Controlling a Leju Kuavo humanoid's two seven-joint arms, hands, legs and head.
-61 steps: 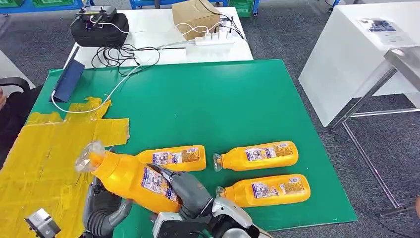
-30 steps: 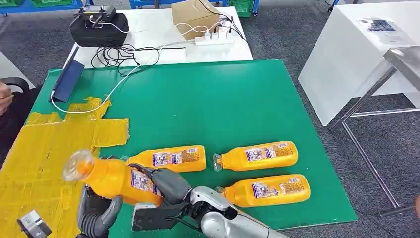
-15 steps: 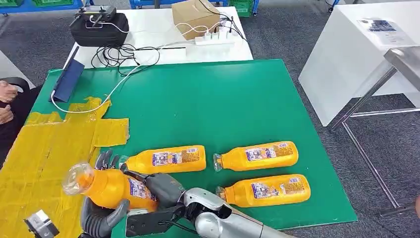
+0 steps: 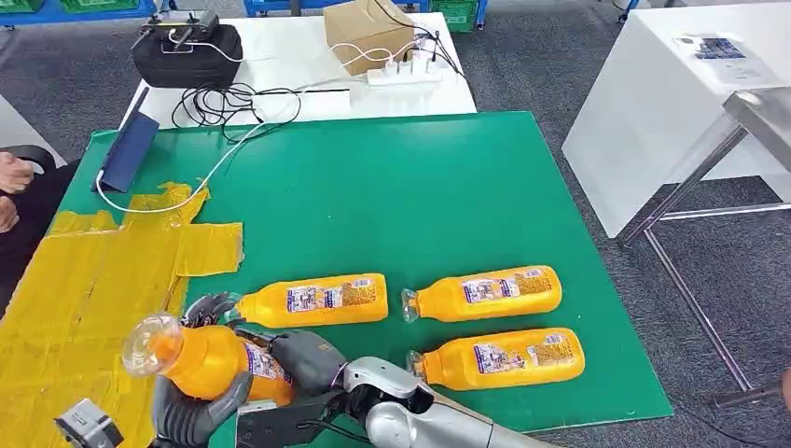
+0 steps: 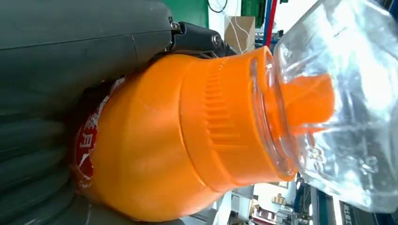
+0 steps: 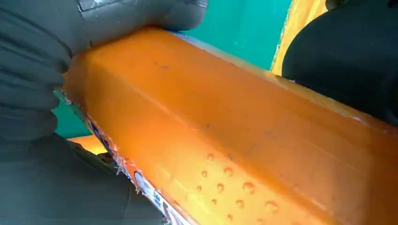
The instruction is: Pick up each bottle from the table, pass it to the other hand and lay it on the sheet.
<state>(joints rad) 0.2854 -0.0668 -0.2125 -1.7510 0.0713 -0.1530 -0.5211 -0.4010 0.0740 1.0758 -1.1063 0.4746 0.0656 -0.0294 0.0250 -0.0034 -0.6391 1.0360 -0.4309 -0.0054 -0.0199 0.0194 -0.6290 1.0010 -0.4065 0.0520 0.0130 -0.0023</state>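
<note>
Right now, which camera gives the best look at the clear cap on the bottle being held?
The left wrist view: the clear cap looms large, orange spout visible inside. The head view shows it small; the right wrist view shows just the bottle body.

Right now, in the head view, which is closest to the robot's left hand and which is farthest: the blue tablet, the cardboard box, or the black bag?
From the left hand:
1. Blue tablet, at the green mat's far left edge.
2. Black bag, on the white table beyond.
3. Cardboard box, farther right on that table.
</note>
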